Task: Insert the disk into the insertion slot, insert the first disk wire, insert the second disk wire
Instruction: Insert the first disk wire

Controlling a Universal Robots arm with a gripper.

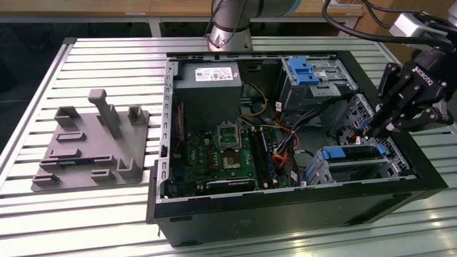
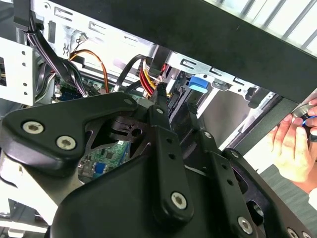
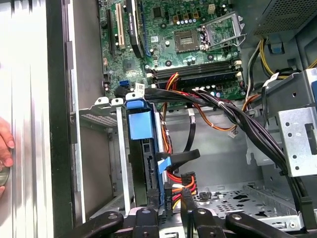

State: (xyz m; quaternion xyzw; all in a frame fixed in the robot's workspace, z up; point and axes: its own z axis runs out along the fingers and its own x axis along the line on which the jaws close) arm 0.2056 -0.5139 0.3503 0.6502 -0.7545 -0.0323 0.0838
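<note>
Slatted metal table [image 1: 93, 214] holds an open computer case [image 1: 286, 211], the disk [image 1: 353, 152] inside

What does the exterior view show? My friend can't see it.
A black robot gripper reaches down into an open computer case, just above the disk in its blue frame, which sits in the insertion slot. A grey stand lies on the slatted table at the exterior view's left.
</note>
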